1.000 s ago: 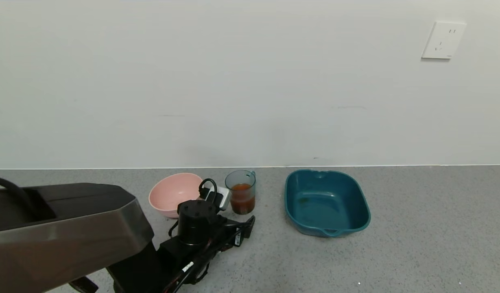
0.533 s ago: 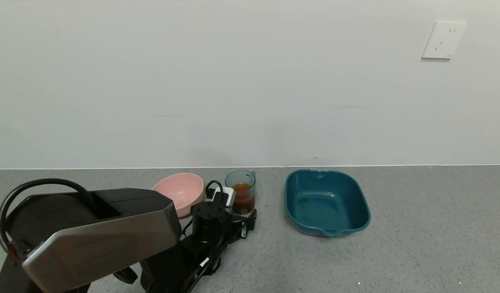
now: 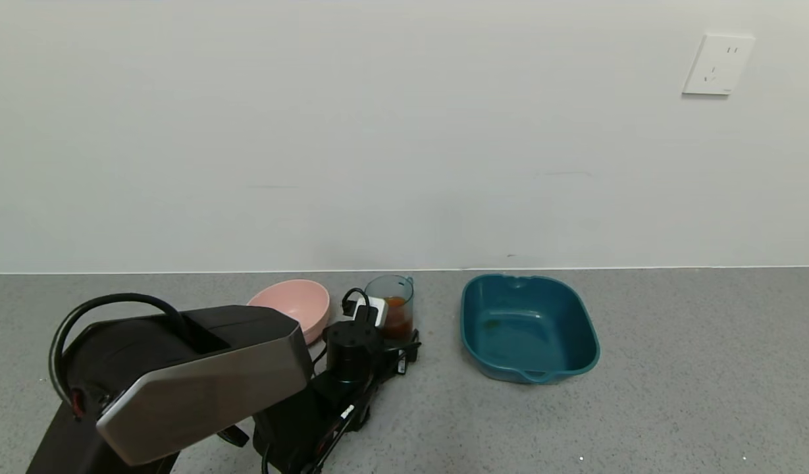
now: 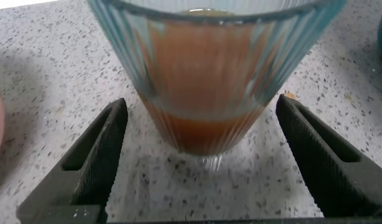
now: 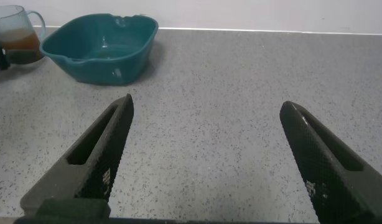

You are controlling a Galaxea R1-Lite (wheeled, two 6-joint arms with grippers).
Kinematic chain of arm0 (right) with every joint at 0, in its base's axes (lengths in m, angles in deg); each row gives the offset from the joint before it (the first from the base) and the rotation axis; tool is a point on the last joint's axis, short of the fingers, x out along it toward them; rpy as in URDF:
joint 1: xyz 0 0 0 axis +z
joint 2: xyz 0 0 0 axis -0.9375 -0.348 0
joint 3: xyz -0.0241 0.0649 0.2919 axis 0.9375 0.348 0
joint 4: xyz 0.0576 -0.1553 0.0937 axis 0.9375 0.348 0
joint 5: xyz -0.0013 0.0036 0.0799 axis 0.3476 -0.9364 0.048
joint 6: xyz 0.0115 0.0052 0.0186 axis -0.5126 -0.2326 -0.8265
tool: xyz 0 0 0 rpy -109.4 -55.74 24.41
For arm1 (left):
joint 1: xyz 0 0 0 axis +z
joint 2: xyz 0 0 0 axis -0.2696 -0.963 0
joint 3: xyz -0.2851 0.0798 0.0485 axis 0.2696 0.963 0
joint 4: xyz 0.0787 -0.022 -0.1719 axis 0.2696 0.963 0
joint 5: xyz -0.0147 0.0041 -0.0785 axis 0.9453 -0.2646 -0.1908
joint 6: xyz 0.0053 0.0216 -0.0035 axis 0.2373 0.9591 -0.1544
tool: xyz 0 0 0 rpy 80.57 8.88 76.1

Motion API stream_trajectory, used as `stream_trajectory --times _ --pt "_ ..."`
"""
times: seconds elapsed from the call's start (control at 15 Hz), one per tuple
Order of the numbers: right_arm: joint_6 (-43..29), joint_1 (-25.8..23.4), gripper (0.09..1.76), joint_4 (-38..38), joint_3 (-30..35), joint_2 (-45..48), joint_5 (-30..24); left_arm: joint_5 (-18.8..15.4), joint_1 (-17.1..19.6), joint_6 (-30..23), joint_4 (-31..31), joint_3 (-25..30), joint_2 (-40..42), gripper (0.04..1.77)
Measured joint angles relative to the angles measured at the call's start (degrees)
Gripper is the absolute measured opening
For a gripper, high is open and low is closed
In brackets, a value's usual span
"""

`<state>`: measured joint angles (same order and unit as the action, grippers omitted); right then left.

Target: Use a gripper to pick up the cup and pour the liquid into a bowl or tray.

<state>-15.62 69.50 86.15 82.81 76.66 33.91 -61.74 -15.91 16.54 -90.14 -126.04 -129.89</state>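
The ribbed teal-tinted cup [image 3: 392, 304] stands upright on the grey counter, part full of orange-red liquid [image 3: 397, 317]. The pale pink bowl [image 3: 292, 307] sits just to its left. My left gripper [image 3: 386, 334] is at the cup's near side. In the left wrist view the cup [image 4: 203, 56] and its liquid [image 4: 200, 106] fill the upper middle of the frame. The left gripper [image 4: 202, 106] is open, with one black finger on each side of the cup's lower part, not touching it. My right gripper [image 5: 207, 104] is open and empty over bare counter.
A dark teal rectangular basin [image 3: 529, 329] sits right of the cup and also shows in the right wrist view [image 5: 101, 46]. A white wall with a socket [image 3: 717, 64] runs behind the counter. The left arm's big housing [image 3: 180, 375] fills the lower left.
My left arm has reached forward and to the right towards the cup, so its wrist now covers the cup's lower part. Cup, bowl and basin have not moved.
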Motion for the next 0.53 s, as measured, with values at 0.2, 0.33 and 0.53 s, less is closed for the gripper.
stream_trajectory --times 0.2,0.33,0.53 --pt "0.0 0.0 1.71 0.0 0.0 0.0 0.0 0.0 0.1 0.1 0.0 -1.2 -0.5 1.72" --pt "0.0 0.0 1.71 0.0 0.0 0.0 0.0 0.3 0.1 0.0 -0.1 -2.2 -0.8 1.72" --pt "0.0 0.0 1.71 0.0 0.0 0.0 0.0 0.9 0.2 0.0 -0.6 -3.9 -1.4 1.72"
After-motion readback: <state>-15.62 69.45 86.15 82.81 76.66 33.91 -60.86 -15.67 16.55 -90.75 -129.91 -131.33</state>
